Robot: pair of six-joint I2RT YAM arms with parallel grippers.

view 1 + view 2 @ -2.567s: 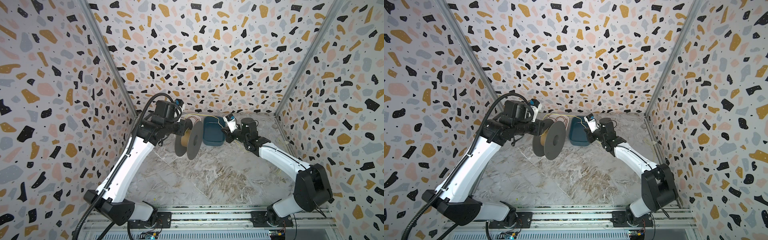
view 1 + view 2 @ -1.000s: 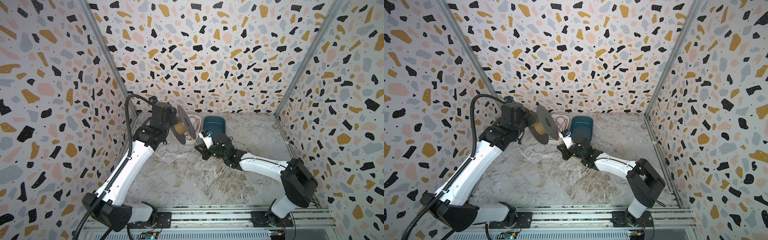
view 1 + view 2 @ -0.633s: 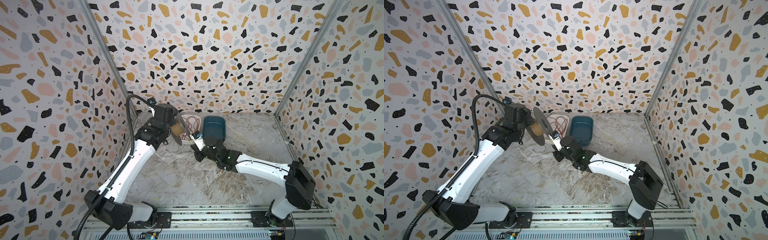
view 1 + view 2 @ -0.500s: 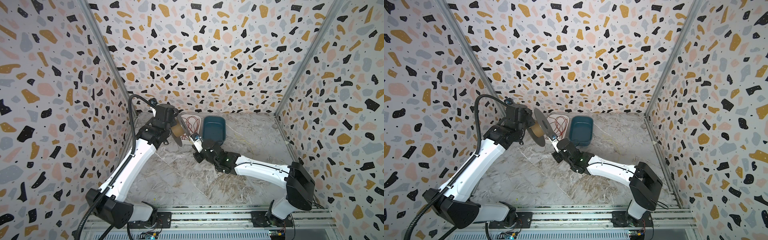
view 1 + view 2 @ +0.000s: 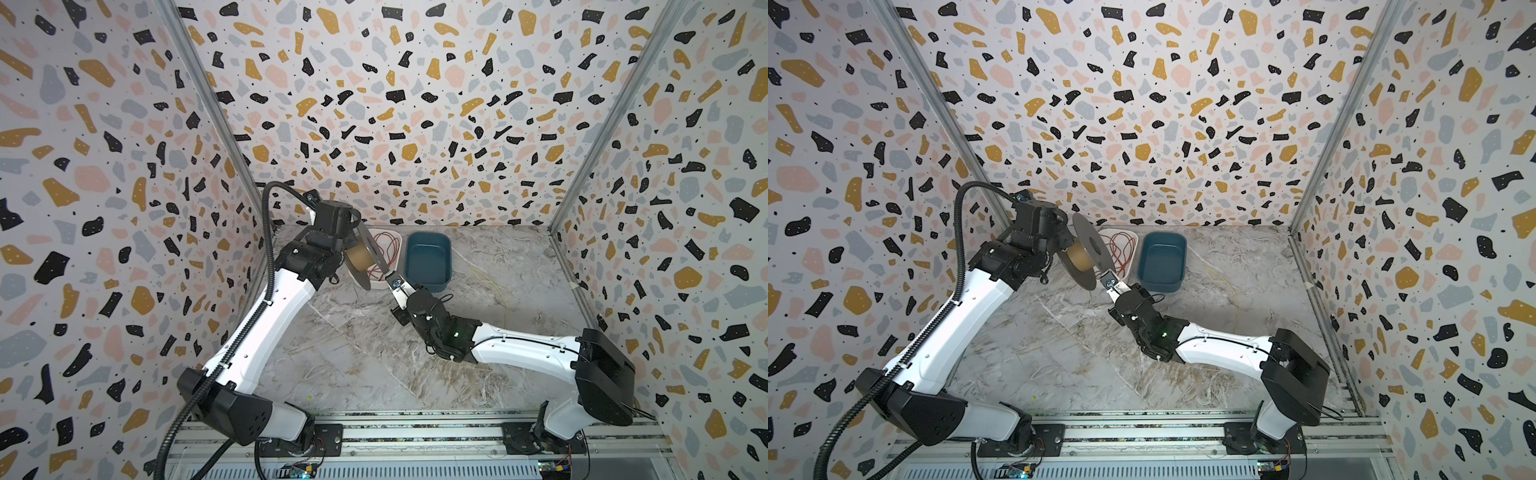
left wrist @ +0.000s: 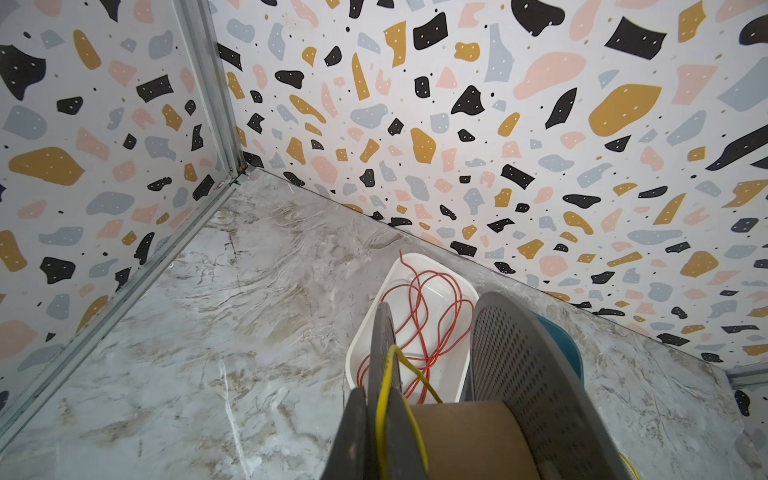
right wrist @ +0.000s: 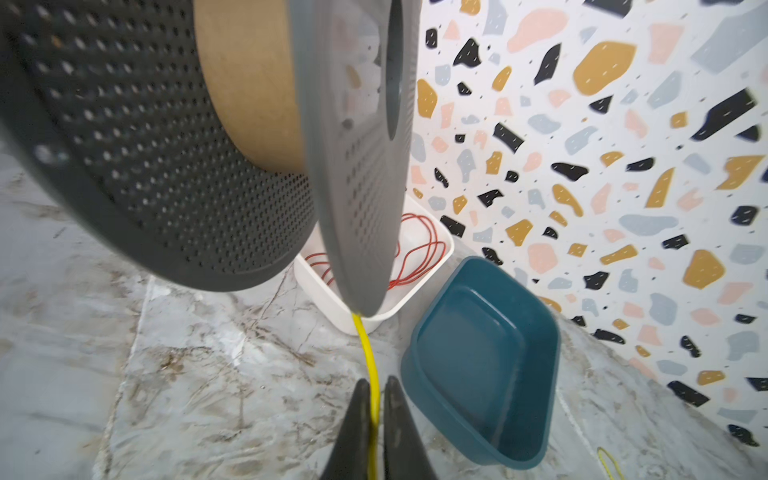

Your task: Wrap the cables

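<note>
Winding the thin yellow cable [image 7: 368, 349] onto the grey perforated spool [image 5: 1090, 253] (left tool [image 6: 376, 399] clamped on it, near the far edge of the table [image 5: 353, 353]) wants steady tension from the right tool [image 7: 374, 384] pinching that cable.

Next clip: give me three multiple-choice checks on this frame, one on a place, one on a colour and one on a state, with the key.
1. The red cable lies: A inside the white tray; B wholly beside it; C under it.
2. The cable at the right hand is: A red; B black; C yellow.
3. The blue tub is: A overturned; B empty; C full of cable.

Key:
1 A, the red loops sit within the tray's walls.
2 C, the yellow cable runs between that hand's fingers.
3 B, the tub stands upright and its bare floor shows.
</note>
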